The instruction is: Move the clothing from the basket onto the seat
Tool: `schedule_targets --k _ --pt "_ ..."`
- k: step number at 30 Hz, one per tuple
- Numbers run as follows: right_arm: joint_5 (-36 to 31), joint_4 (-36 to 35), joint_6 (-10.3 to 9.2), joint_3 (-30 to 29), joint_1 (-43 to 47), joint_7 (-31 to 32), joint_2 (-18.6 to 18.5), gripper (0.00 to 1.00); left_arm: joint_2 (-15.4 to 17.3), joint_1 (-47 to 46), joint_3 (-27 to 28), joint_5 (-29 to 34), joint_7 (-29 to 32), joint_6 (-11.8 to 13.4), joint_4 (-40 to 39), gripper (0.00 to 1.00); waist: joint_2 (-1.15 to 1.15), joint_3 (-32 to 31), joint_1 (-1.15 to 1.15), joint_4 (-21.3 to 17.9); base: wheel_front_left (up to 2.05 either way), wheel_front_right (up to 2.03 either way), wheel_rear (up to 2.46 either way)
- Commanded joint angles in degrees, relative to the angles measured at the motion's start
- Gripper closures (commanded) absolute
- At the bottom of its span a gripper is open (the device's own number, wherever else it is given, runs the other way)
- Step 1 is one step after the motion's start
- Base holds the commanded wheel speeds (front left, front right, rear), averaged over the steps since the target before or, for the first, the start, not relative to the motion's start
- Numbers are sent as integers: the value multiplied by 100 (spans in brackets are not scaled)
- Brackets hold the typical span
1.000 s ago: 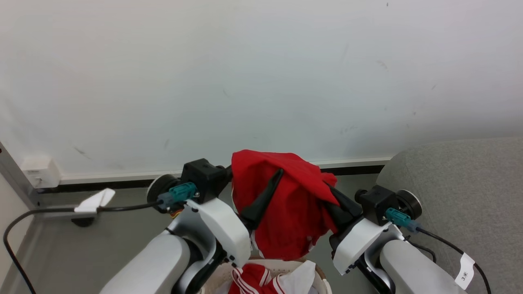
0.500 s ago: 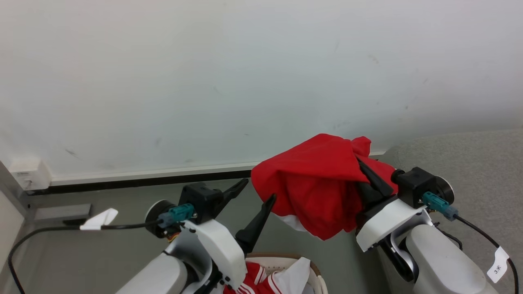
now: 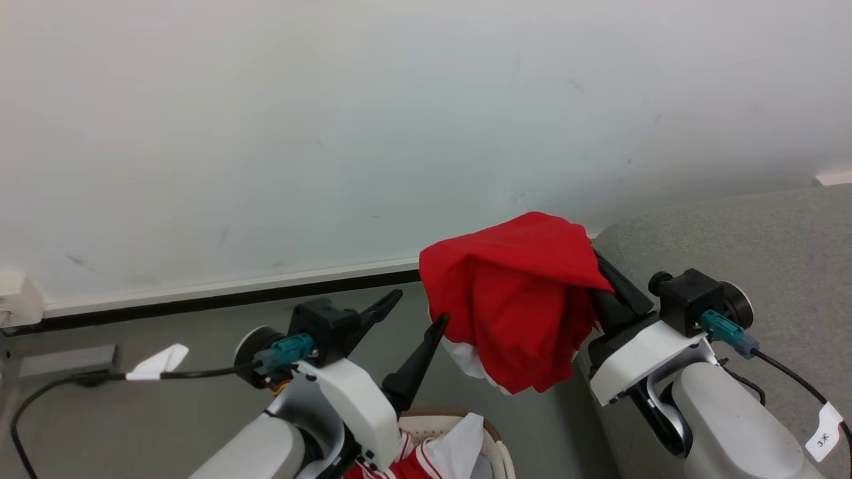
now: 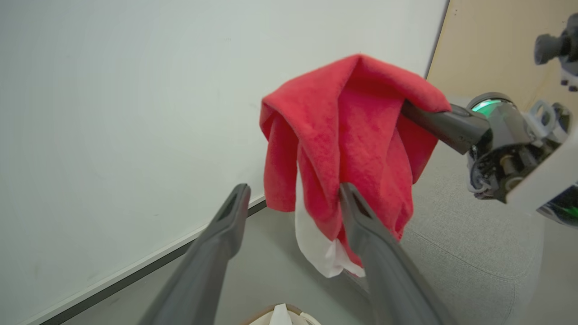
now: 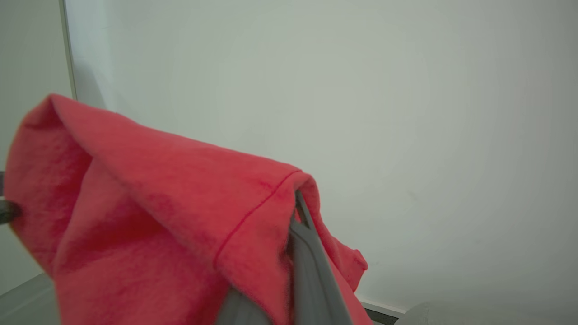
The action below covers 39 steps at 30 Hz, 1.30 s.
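Cloth is clamped between the closed fingers of the right gripper point(image 3: 616, 291): a red garment point(image 3: 519, 299) is draped over the fingertips and hangs down in folds, with a white panel showing at its lower edge. It is held in the air above the grey floor point(image 3: 166, 412), just beside the rounded edge of the seat point(image 3: 765, 239) and not resting on it. In the right wrist view, the red fabric is seen bunched over that gripper's dark fingers point(image 5: 307, 257), a stitched hem running across it.

The left gripper point(image 3: 421, 307) is spread wide and nothing is held in it. One of its fingers stands right at the hanging garment's edge (whether it touches the cloth cannot be told). In the left wrist view, the garment is framed between and behind the two parted fingers, and the other arm's gripper is seen entering the fabric from the right.

More clothing point(image 3: 416, 462), red with white stripes and a white piece, is seen in the basket point(image 3: 498, 444) at the bottom edge of the head view, below the left arm. A pale wall point(image 3: 333, 133) with a dark baseboard stands behind.
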Motion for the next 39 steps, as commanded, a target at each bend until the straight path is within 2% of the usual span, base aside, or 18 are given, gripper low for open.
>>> schedule_targets --k 1,9,23,33,39 --pt "-19 -29 -14 -47 28 3 -57 100 36 7 7 -8 -33 10 -19 0 0 37 0 -120 0 0 0" --pt "-64 -102 -14 -134 28 3 -161 100 46 -27 -8 -13 -63 22 -47 0 0 149 0 -624 0 0 0" --pt "-85 -183 -14 -211 0 4 -359 100 -84 -156 -76 -34 -117 -4 -32 0 0 308 0 -1845 0 0 0" --pt "-187 -364 -14 -624 148 3 -485 100 -250 -435 -252 4 -80 -193 62 0 0 558 0 -2099 0 0 0" --pt "-294 -343 -14 -903 230 3 -445 100 -269 -485 -303 35 -104 -219 112 0 0 705 0 -2163 0 0 0"
